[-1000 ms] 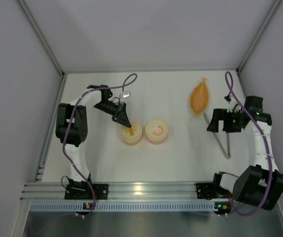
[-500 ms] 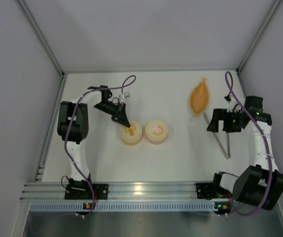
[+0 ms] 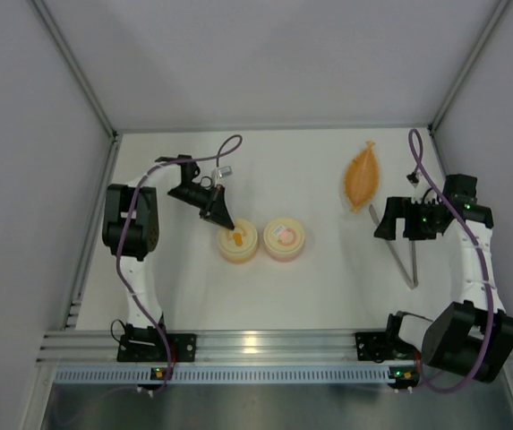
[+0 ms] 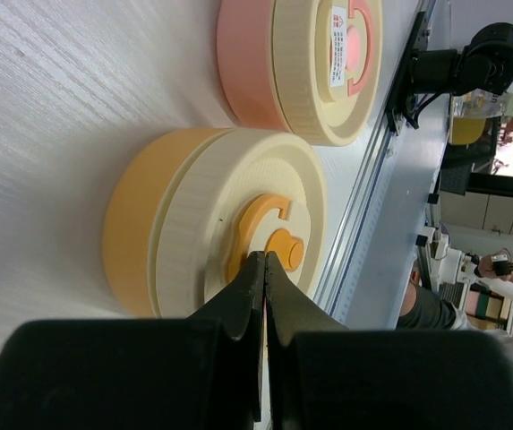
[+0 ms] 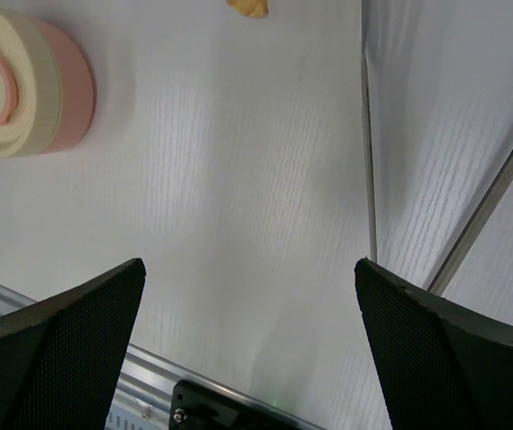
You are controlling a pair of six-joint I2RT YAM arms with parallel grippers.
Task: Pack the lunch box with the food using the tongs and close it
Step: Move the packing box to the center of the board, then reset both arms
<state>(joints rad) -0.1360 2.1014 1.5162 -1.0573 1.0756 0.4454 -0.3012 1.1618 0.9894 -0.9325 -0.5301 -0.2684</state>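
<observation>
Two round lunch boxes stand mid-table with cream lids on: an orange one (image 3: pixel 238 243) (image 4: pixel 184 224) and a pink one (image 3: pixel 285 239) (image 4: pixel 296 63) (image 5: pixel 32 81). My left gripper (image 3: pixel 229 228) (image 4: pixel 265 257) is shut and empty, its tips just over the orange handle on the orange box's lid. The silver tongs (image 3: pixel 403 257) lie flat on the table at the right. My right gripper (image 3: pixel 381 219) (image 5: pixel 248 264) hovers open and empty beside their far end. The tongs appear at the right of the right wrist view. The food is out of view.
An orange leaf-shaped dish (image 3: pixel 362 176) (image 5: pixel 248 7) lies at the back right. Grey walls with metal corner posts (image 3: pixel 86 90) close in the sides, and an aluminium rail (image 3: pixel 256 345) runs along the near edge.
My left gripper has moved slightly down towards the orange box's lid, still shut. The right arm has not moved.
</observation>
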